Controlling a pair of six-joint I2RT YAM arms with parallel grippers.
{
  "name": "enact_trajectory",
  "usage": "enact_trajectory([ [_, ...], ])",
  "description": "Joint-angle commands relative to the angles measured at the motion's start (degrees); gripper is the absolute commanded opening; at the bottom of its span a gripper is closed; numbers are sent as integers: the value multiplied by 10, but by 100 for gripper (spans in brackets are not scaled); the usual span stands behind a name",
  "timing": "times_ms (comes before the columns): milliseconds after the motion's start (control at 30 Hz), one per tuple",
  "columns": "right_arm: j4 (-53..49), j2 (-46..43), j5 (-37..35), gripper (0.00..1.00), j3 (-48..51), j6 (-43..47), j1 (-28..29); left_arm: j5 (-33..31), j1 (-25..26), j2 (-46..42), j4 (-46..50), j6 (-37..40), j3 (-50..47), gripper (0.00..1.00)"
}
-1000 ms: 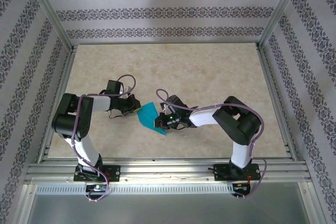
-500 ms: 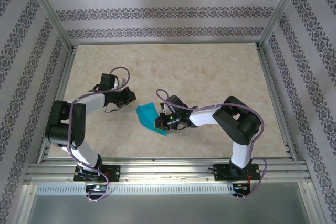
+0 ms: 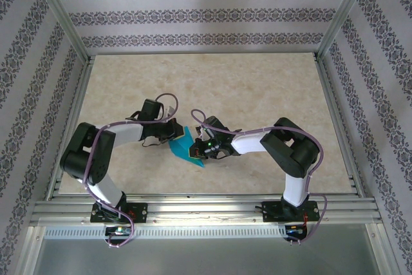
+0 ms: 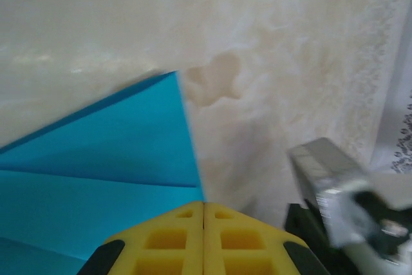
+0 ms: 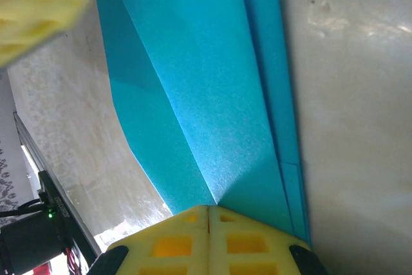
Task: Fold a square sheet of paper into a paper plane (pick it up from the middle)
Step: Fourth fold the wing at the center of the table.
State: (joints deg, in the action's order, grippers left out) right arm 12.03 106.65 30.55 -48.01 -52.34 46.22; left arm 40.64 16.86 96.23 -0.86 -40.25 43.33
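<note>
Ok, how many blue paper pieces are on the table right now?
1: the folded blue paper lies between the left gripper and the right gripper; no others visible.

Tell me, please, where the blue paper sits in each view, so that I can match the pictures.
Top external: blue paper just left of the middle of the table.
Left wrist: blue paper in the lower left, down to the bottom edge.
Right wrist: blue paper across the centre, from the top edge downward.
Shared landmark: the beige marbled table beneath it in all three.

Bright diffuse light, faint shadows, left wrist view blurred
</note>
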Motion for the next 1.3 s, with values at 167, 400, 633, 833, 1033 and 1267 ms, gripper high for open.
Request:
enact_trajectory([
  [167, -81, -10, -12, 0, 30, 5, 6, -42, 0, 48, 29, 17, -2, 4],
  [400, -126, -135, -33, 11, 92, -12, 21, -55, -1, 48, 43, 19, -2, 3],
  [633, -100, -194, -71, 21, 135, -83, 27, -31, -2, 40, 16, -6, -7, 3],
  [833, -88, -177, -98, 29, 125, -120, 16, -34, -4, 39, 17, -14, -13, 3],
  [1033, -74, -137, -88, 27, 105, -129, 19, -17, -17, 43, -1, -33, -21, 2],
  [1267, -63, -139, -89, 23, 99, -130, 19, -10, -22, 52, -10, -39, -28, 2],
])
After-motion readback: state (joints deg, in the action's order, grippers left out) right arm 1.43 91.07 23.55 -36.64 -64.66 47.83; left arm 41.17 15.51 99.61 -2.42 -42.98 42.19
